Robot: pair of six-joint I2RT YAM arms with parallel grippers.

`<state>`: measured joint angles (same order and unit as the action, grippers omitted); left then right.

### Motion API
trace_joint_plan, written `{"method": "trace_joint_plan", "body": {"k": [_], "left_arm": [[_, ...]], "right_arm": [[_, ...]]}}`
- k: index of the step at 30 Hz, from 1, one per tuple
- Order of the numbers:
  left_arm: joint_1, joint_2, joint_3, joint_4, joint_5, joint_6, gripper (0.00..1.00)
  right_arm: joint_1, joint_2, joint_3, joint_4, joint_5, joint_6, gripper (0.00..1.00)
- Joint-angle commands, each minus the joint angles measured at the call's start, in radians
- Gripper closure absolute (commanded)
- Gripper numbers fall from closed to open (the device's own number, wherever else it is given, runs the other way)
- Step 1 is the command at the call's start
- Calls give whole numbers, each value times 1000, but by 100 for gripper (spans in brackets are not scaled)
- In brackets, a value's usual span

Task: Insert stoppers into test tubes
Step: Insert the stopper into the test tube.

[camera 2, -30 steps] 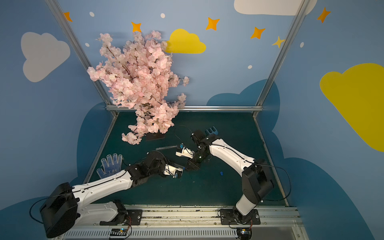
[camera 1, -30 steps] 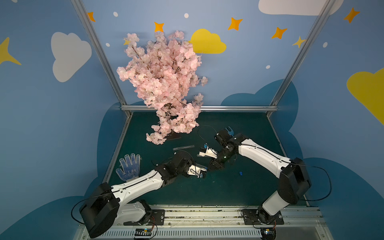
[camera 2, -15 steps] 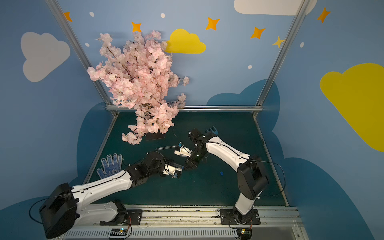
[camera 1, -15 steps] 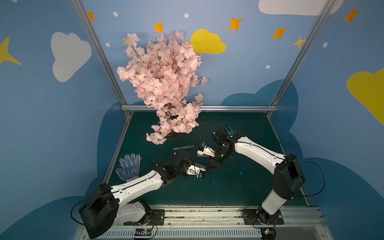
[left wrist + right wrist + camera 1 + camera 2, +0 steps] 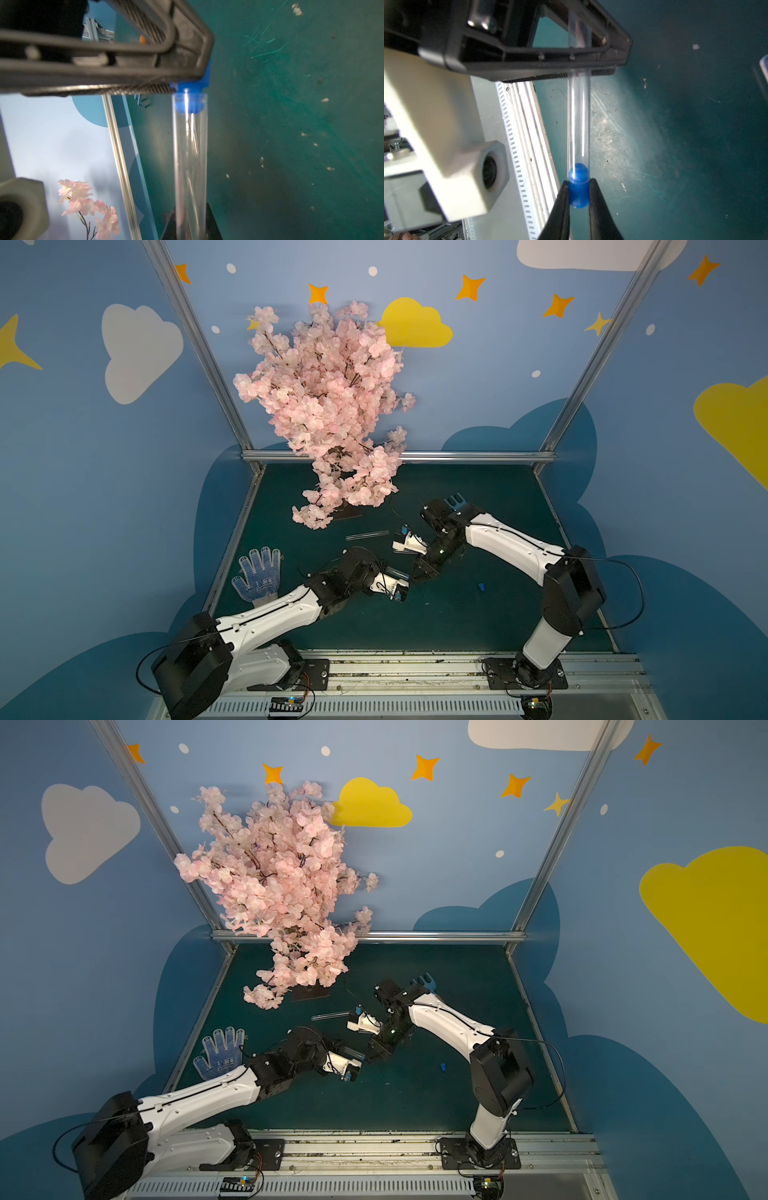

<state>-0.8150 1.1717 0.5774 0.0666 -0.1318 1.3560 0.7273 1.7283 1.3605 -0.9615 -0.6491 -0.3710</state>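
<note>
My left gripper (image 5: 190, 228) is shut on a clear test tube (image 5: 190, 166) near its closed end. My right gripper (image 5: 579, 197) is shut on a bright-blue stopper (image 5: 579, 191). The stopper's rounded tip sits just inside the tube's mouth (image 5: 579, 124), and its wider head stays outside between my right fingers (image 5: 124, 79). In both top views the two grippers meet tip to tip above the mat's middle: left gripper (image 5: 390, 574), right gripper (image 5: 413, 576). A second test tube (image 5: 368, 536) lies on the mat behind them. A loose stopper (image 5: 482, 587) lies to the right.
A pink blossom tree (image 5: 328, 406) stands at the back left of the green mat (image 5: 457, 626). A blue dotted glove (image 5: 259, 576) lies at the mat's left edge. The blue garden fork's tines (image 5: 455, 501) show behind the right arm. Metal rails edge the mat.
The right arm has swung left, bringing its gripper in against the left gripper's tip. The left gripper has shifted slightly left. Both stay shut.
</note>
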Motion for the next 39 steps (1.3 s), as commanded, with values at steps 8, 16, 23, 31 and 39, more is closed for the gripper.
{"method": "trace_joint_plan", "body": {"k": [8, 16, 23, 31, 39], "left_arm": [[-79, -33, -8, 197, 291, 68, 98], [-82, -68, -17, 181, 344, 81, 98], [-87, -101, -15, 147, 417, 66, 98], [-77, -65, -9, 114, 285, 25, 98], [-50, -19, 0, -19, 123, -5, 98]], "right_arm": [[1, 28, 89, 408, -118, 117, 100], [-15, 24, 82, 452, -187, 158, 100], [-26, 32, 93, 441, -249, 148, 100], [-28, -2, 81, 409, -205, 118, 76], [-71, -129, -7, 383, -131, 118, 18]]}}
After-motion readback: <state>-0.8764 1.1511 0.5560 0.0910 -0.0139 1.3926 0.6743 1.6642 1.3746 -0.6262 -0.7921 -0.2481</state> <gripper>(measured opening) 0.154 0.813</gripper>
